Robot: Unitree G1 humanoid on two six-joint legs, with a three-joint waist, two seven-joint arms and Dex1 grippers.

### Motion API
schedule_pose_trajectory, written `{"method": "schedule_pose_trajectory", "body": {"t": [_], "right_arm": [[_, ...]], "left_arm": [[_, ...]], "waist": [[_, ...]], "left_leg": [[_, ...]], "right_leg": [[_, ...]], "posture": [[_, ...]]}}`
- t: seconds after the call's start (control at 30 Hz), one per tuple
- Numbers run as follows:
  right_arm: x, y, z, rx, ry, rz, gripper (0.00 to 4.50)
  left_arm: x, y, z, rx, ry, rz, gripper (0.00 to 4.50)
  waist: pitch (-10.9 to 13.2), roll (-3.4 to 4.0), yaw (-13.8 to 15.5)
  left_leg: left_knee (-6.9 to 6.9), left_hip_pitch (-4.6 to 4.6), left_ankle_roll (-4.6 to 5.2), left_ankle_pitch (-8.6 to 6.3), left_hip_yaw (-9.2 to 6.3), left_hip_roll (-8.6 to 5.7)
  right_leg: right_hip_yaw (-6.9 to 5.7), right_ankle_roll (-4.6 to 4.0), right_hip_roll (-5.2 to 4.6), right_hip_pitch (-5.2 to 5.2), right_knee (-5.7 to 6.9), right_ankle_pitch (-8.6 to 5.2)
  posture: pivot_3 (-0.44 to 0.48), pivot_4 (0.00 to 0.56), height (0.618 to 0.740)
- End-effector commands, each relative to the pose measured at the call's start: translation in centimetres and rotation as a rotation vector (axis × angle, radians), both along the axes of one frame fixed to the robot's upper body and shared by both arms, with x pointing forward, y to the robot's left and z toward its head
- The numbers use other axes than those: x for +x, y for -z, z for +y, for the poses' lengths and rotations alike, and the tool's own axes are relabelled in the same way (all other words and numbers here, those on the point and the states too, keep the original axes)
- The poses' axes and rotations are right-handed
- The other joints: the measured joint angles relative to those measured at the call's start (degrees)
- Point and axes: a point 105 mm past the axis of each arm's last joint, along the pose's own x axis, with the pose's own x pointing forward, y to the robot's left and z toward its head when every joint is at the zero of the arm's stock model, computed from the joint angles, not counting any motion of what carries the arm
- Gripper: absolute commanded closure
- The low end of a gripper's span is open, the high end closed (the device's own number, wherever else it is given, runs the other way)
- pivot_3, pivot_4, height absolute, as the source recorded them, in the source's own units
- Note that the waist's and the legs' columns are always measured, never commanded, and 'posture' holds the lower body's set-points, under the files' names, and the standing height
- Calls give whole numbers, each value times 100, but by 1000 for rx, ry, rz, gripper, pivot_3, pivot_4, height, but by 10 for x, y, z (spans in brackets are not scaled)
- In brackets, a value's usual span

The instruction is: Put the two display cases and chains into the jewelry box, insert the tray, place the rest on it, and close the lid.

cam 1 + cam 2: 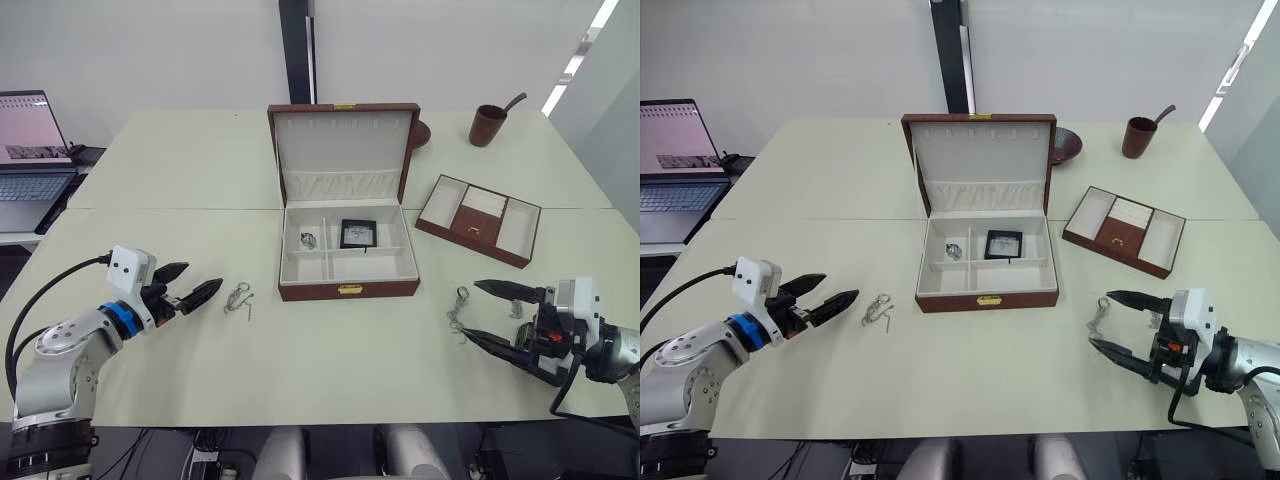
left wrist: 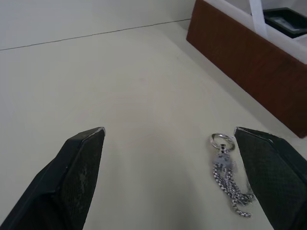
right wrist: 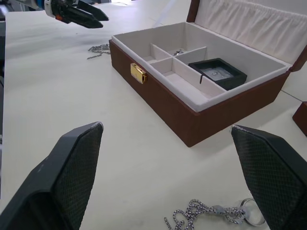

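Observation:
The jewelry box stands open at the table's middle, its lid upright. One black display case lies in a rear compartment, and a small silver piece lies in the compartment to its left. The tray sits on the table right of the box. A silver chain lies left of the box, just ahead of my open left gripper, close beside one finger in the left wrist view. Another chain lies between the fingers of my open right gripper, untouched.
A small silver item lies beside the right gripper. A laptop stands on a side desk at far left. A brown cup with a spoon and a brown bowl sit at the table's back right.

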Motion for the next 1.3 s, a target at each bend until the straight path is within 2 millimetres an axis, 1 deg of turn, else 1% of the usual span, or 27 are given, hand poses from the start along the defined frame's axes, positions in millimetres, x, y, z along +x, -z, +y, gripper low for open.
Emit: {"method": "schedule_pose_trajectory", "body": {"t": [0.03,0.17,0.27,0.4,0.5,0.63,0.9,1.03,1.2,1.3], "right_arm": [[-4,-6,6,-31,-48,-60,0],[0,-4,3,-40,-39,-65,0],[2,-4,2,-42,-33,-70,0],[3,-4,1,-41,-24,-71,0],[4,-4,1,-39,-15,-74,0],[5,-3,1,-40,-8,-77,0],[7,-4,-1,-44,3,-79,0],[9,-5,-3,-37,14,-78,0],[10,-7,-2,-30,19,-81,0],[10,-7,-1,-30,21,-82,0]], "left_arm": [[-5,2,-6,43,99,25,33],[-8,7,-17,44,161,57,33],[-8,14,-23,85,189,78,33],[-5,17,-25,103,180,65,33],[-3,24,-25,106,156,74,33],[-3,33,-28,110,145,97,33],[-5,44,-29,120,140,144,33],[-10,49,-31,114,154,184,865],[-12,52,-34,99,162,209,2371],[-12,54,-33,100,159,218,3197]], "waist": [[0,0,0],[0,0,2],[1,1,3],[1,1,3],[1,1,3],[0,2,4],[-2,6,4],[-8,16,4],[-13,24,4],[-16,29,4]], "left_leg": [[-1,1,0,0,0,0],[-1,-3,0,0,-1,3],[-2,-2,1,0,-2,4],[-3,-2,1,0,-5,4],[-3,-2,1,0,-14,6],[-2,-1,1,0,-18,4],[-2,11,1,0,-28,3],[-3,14,1,-1,-28,2],[-5,15,2,-1,-29,1],[-6,15,2,-1,-29,-1]], "right_leg": [[2,0,0,0,0,0],[-1,1,-1,5,-18,1],[0,3,-3,7,-21,1],[0,2,-3,7,-21,1],[0,3,-4,7,-22,1],[0,3,-6,9,-22,2],[-6,4,-11,29,-25,2],[-5,4,-12,32,-26,2],[-7,4,-18,32,-26,1],[-7,5,-22,32,-26,1]], "posture": [[0,150,740],[0,150,740],[0,150,740],[0,150,740],[0,150,740],[0,150,740],[0,150,740],[0,150,740],[0,150,740],[0,150,740]]}}
